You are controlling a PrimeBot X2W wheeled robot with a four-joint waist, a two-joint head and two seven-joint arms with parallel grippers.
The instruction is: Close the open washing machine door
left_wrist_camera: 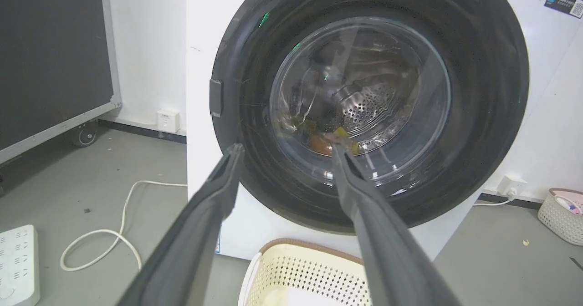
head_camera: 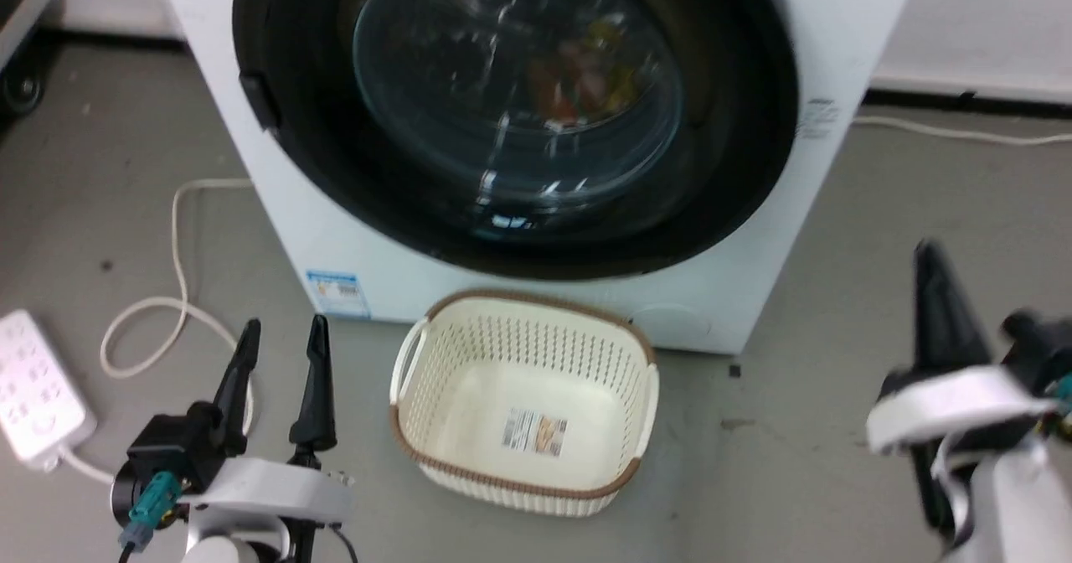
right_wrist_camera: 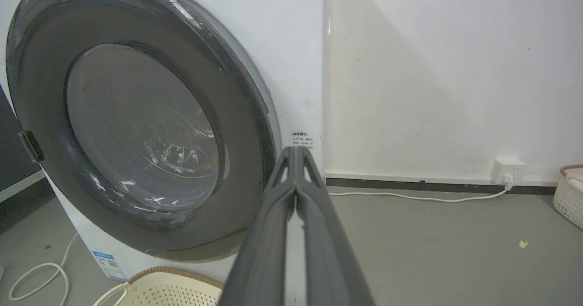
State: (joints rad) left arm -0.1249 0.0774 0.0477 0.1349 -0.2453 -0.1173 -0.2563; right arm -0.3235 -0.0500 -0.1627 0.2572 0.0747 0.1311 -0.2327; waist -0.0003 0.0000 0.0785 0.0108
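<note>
Farthest to the left of the big white front-loading washing machine, a flat white plastic power strip lies on the grey floor. A looping white cable runs between it and the machine's left side.

My left gripper hangs in front of the machine's lower left corner, apart from it. Its two long dark fingers are spread wide with nothing between them. In my left wrist view they point at the machine's front.

The washing machine door, round with a wide glossy black rim and a bulging clear glass window, lies flat against the machine's front and covers the port. I cannot tell whether it is latched. Through the glass I see the perforated steel drum, with something orange and yellow low inside it. A small blue sticker sits low on the machine's front, at its left.

A cream perforated plastic basket with a brown rim stands on the floor just in front of the machine, below the door.

My right gripper is off the machine's right front corner, touching nothing. Its fingers are pressed together and hold nothing.

To the right of the machine, a white wall socket sits low on the white wall.
</note>
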